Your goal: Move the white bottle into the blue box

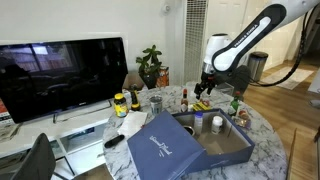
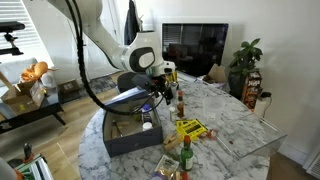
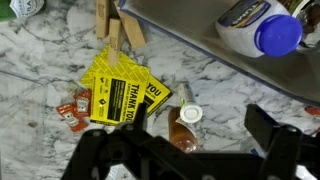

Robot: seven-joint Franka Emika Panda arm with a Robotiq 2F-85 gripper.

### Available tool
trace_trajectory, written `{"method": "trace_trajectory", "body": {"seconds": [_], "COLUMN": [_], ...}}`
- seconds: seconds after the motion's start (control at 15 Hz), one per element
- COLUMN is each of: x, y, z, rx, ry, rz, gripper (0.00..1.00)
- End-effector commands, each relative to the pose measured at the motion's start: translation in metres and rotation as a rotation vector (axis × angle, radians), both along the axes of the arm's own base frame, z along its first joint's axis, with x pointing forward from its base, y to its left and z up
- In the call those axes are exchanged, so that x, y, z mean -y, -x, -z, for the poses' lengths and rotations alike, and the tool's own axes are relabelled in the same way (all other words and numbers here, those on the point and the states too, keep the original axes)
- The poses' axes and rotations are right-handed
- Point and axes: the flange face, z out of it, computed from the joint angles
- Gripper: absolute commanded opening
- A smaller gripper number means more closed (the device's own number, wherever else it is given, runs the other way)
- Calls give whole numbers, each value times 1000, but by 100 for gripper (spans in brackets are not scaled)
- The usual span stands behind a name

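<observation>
White bottle [image 3: 245, 25] stands free; pincer [image 3: 198, 125] wide open, empty.

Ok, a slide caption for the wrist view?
Open gripper above marble table with yellow packets and small sauce bottle; white bottle standing in the box.

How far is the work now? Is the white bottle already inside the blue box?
Done, it seems: the white bottle sits inside the blue box. In hand: nothing. The claw is open and empty, over the marble table beside the box. Left: probably only to draw the arm away. The lid is off the box.
</observation>
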Motion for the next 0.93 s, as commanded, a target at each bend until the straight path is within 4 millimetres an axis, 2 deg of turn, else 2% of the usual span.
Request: {"method": "trace_trajectory", "body": {"seconds": [0.0, 0.13, 0.53, 0.6, 0.87], "x": [1, 1, -13, -9, -8], "y": [-1, -1, -2, -2, -3], "z": [-2, -3, 17, 7, 7], "rx": [2, 3, 6, 0, 1], "ry": [0, 0, -22, -5, -5], "rz": [1, 1, -30, -17, -16], "gripper": [100, 100, 100, 100, 100]}}
